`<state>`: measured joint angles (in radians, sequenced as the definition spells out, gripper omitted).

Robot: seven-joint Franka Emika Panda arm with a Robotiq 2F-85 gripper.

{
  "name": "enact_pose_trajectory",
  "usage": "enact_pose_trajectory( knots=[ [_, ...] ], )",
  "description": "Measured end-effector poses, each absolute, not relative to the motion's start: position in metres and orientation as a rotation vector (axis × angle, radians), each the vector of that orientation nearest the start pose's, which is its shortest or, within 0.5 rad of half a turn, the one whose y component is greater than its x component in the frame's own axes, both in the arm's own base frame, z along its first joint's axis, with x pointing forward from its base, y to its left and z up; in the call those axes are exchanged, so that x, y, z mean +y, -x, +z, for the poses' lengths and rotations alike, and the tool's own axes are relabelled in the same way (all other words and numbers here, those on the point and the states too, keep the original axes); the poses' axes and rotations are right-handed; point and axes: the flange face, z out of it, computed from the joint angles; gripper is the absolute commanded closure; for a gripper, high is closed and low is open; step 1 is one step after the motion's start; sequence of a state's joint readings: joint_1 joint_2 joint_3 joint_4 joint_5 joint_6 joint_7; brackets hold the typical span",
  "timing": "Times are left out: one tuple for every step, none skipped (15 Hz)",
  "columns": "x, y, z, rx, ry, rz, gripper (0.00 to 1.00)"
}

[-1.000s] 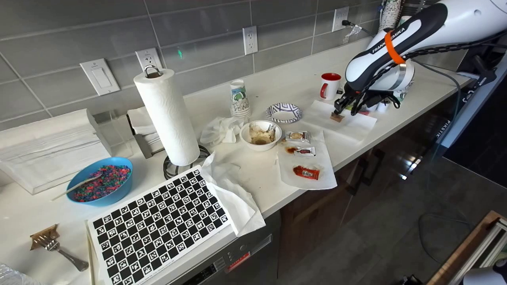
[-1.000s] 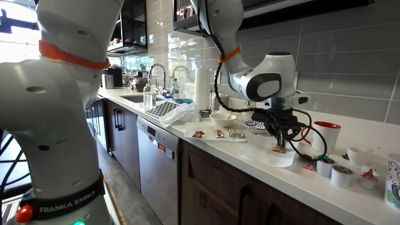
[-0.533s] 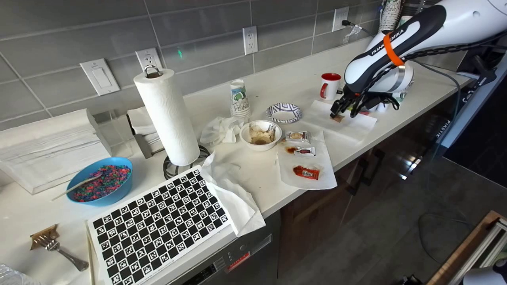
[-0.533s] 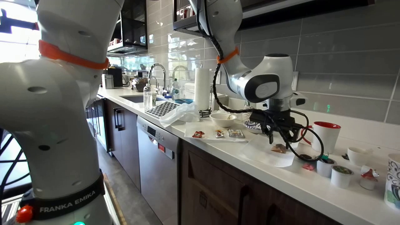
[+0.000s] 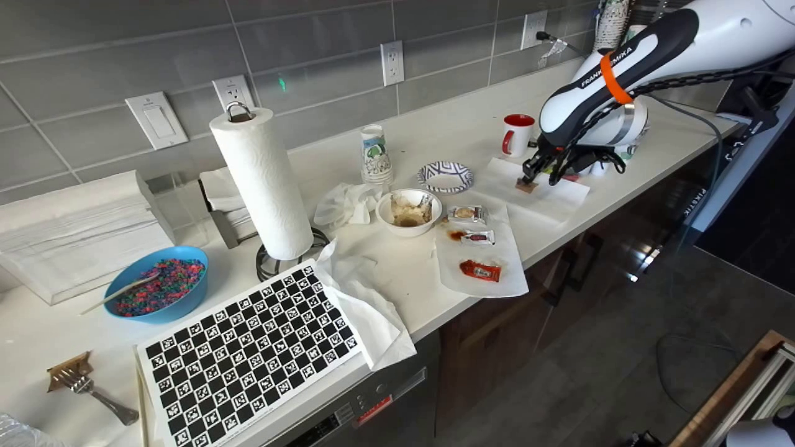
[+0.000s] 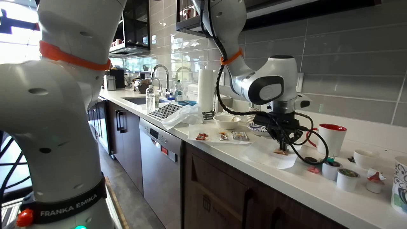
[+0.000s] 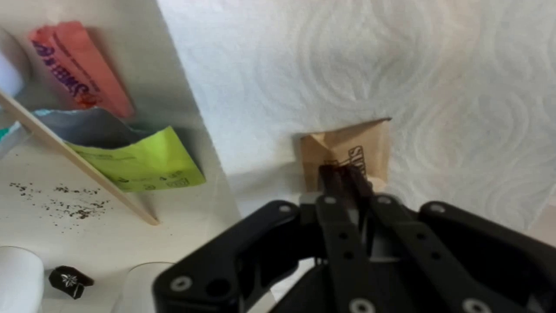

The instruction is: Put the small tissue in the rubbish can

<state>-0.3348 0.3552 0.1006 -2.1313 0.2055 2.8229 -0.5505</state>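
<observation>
A small brown paper packet [image 7: 378, 148] with dark print lies on a white paper towel sheet [image 7: 456, 108]. The packet shows in both exterior views [image 5: 528, 188] [image 6: 277, 152]. My gripper [image 7: 343, 169] points down at it, fingertips close together on its middle. The packet is creased toward the tips, so they appear to pinch it; the bit between them is dark. The gripper [image 6: 282, 147] is low, at sheet height. A crumpled white tissue [image 5: 348, 205] lies farther along the counter beside a bowl. I see no rubbish can.
A red-and-white mug [image 6: 332, 140] stands behind the gripper. Near it are small white cups [image 6: 348, 179], a pink sachet [image 7: 80, 69], an open green packet [image 7: 143, 161] and a wooden stick [image 7: 87, 165]. A white bowl [image 5: 407, 214] and ketchup packet [image 5: 480, 270] lie farther along.
One second ago the fingers were together at the packet. Half a second ago they were apart around it. Now they are together again, and packet and sheet have shifted slightly.
</observation>
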Motion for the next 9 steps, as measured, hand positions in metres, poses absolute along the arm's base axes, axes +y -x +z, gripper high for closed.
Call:
enact_pose_trajectory(
  knots=[
    [-0.1518,-0.5849,0.2744,-0.185,3.093,-0.561,1.0],
    [-0.1518,-0.5849,0.2744,-0.185,3.093,-0.561,1.0],
    [-0.1518,-0.5849,0.2743,-0.184,3.093,-0.56,1.0],
    [-0.1518,-0.5849,0.2743,-0.183,3.093,-0.56,1.0],
    [-0.1518,-0.5849,0.2743,-0.182,3.093,-0.56,1.0],
    [-0.1518,-0.5849,0.2744,-0.18,3.093,-0.561,1.0],
    [-0.1518,-0.585,0.2749,-0.176,3.093,-0.562,1.0],
    [-0.1517,-0.5851,0.276,-0.17,3.092,-0.564,1.0],
    [-0.1512,-0.5852,0.2783,-0.163,3.092,-0.569,1.0]
  ],
)
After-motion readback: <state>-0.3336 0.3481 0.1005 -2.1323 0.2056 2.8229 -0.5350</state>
